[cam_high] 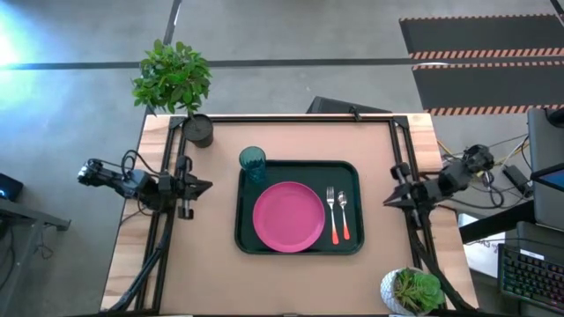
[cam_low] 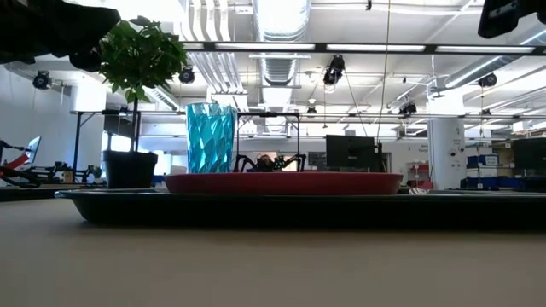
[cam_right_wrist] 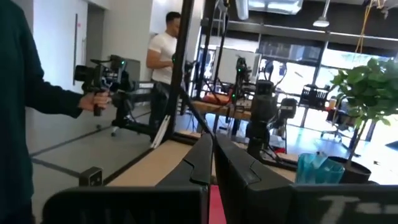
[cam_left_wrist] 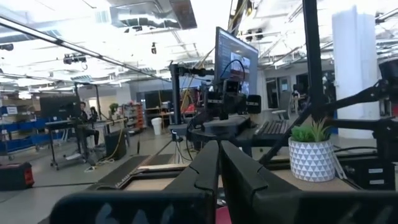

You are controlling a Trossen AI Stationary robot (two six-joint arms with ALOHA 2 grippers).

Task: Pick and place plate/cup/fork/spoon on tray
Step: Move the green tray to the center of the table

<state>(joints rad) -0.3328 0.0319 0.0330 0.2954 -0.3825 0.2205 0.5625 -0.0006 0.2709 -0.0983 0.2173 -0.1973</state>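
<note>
The dark tray (cam_high: 300,242) lies on the table's middle. On it lie the pink plate (cam_high: 288,217), the fork (cam_high: 334,216) with its orange-red handle toward the near edge, and the spoon (cam_high: 344,214) beside it. The teal cup (cam_high: 252,164) stands upright on the tray's far left corner; it also shows in the low view (cam_low: 211,137). My left gripper (cam_high: 208,187) is shut and empty at the table's left, pointing toward the tray. My right gripper (cam_high: 388,202) is shut and empty at the table's right, pointing toward the tray.
A dark pot with a leafy plant (cam_high: 196,129) stands at the far left corner. A white pot with a small plant (cam_high: 411,291) stands at the near right. People show in the room beyond the table in the right wrist view (cam_right_wrist: 163,62).
</note>
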